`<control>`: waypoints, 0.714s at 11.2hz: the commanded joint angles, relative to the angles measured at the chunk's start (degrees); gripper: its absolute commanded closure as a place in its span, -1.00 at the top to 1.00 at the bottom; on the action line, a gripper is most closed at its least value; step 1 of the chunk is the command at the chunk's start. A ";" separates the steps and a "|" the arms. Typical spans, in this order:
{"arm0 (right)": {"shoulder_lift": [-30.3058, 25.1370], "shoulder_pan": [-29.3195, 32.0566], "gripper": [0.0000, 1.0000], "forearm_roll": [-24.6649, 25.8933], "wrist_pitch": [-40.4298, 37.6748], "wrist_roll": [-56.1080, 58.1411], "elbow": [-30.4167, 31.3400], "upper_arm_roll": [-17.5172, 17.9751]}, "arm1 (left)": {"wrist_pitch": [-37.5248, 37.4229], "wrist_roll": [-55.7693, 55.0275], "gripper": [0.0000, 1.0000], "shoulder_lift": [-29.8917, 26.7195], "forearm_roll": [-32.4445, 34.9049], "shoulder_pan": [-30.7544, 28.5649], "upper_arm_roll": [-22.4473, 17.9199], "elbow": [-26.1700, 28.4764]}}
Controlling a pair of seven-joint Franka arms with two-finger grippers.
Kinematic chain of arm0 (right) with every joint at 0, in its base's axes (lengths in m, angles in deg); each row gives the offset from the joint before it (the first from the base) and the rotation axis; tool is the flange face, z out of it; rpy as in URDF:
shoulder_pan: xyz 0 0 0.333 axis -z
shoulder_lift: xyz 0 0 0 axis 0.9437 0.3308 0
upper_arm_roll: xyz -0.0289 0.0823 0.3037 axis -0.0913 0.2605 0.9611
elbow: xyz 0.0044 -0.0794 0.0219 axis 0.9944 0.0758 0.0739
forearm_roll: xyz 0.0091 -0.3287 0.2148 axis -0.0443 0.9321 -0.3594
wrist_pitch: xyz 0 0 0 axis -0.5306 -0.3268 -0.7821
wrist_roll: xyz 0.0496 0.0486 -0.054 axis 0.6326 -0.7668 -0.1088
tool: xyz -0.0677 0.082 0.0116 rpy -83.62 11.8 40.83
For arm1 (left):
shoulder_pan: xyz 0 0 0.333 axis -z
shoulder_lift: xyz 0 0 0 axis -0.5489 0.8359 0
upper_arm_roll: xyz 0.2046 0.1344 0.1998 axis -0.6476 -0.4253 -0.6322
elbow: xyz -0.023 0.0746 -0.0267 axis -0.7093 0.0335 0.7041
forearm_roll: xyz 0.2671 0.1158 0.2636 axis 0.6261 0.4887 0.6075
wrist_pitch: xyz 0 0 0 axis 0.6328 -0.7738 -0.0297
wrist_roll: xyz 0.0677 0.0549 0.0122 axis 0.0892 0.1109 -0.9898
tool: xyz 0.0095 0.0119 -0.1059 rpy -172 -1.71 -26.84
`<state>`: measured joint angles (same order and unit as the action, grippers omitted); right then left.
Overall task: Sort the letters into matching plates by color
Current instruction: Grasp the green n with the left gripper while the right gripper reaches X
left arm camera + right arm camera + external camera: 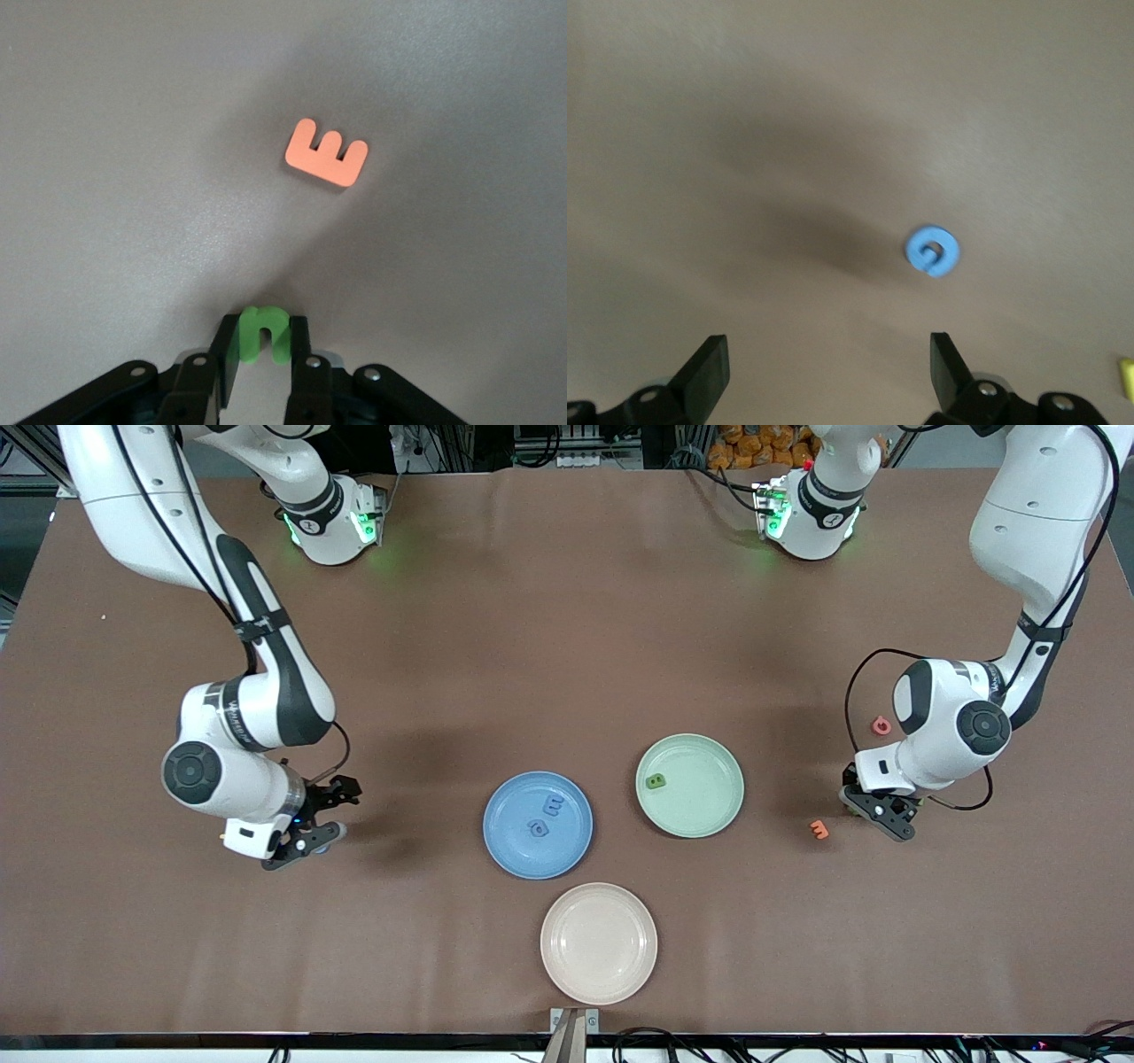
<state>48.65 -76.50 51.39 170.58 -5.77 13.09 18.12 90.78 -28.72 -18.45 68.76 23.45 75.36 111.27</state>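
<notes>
The only writing legible is the letters themselves: the small orange foam letter (326,152) on the brown tabletop (567,646) reads as an E, and the small green foam letter (262,333) pinched between the left gripper's (880,815) closed-in fingers has an arch like an n. That gripper sits well in from the table's edges at the left arm's end, just beside the orange E. A small pink foam letter (881,726) lies closer to the robots' edge, just beside the left arm's wrist.

The right gripper (310,837) hangs over the table near the right arm's end, its fingers spread wide with nothing between them; a small light-blue curled foam letter (931,251) lies on the cloth under it, hidden in the front view. A yellow scrap (1127,379) is cut off at the right wrist view's edge.

The round medium-blue plate (509,850) holds two blue foam letters (546,817), too small to read. The round mint-green plate (709,797) beside it holds one green foam letter (656,782). A round cream plate (599,974) sits close to the front camera's edge. Wide bare cloth surrounds all three plates.
</notes>
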 commanded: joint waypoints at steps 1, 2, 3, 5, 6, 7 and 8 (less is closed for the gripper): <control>-6.33 5.45 1.00 1.00 1.70 7.35 8.11 1.02 | 0.87 0.72 -1.00 0.36 0.93 0.09 -0.54 -0.22; -7.82 7.03 1.00 1.00 3.88 10.16 10.74 1.02 | 0.78 0.64 -1.00 0.10 0.67 0.09 -0.54 -0.22; -8.97 8.79 1.00 0.91 6.86 12.80 13.46 1.10 | 0.70 0.38 -1.00 -0.34 0.40 0.26 -0.45 -0.22; -9.86 10.90 1.00 0.91 12.48 16.94 17.86 1.10 | 0.08 -1.98 -1.00 -1.57 0.14 0.70 0.42 -0.40; -9.95 11.70 1.00 0.91 16.43 18.35 20.23 1.10 | -1.49 -7.57 -1.00 -2.62 0.05 1.75 1.99 -0.40; -9.86 12.23 1.00 0.91 19.17 19.06 21.91 1.10 | -3.42 -12.67 -1.00 -3.32 0.05 2.28 3.31 -0.75; -9.60 12.23 1.00 0.91 20.24 19.16 22.71 1.10 | -4.22 -16.03 -1.00 -3.59 0.05 2.81 4.63 -0.93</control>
<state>41.35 -65.72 51.49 186.73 11.86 30.54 18.15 89.90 -36.11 -19.49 68.72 24.38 77.67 110.21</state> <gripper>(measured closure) 0.000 0.736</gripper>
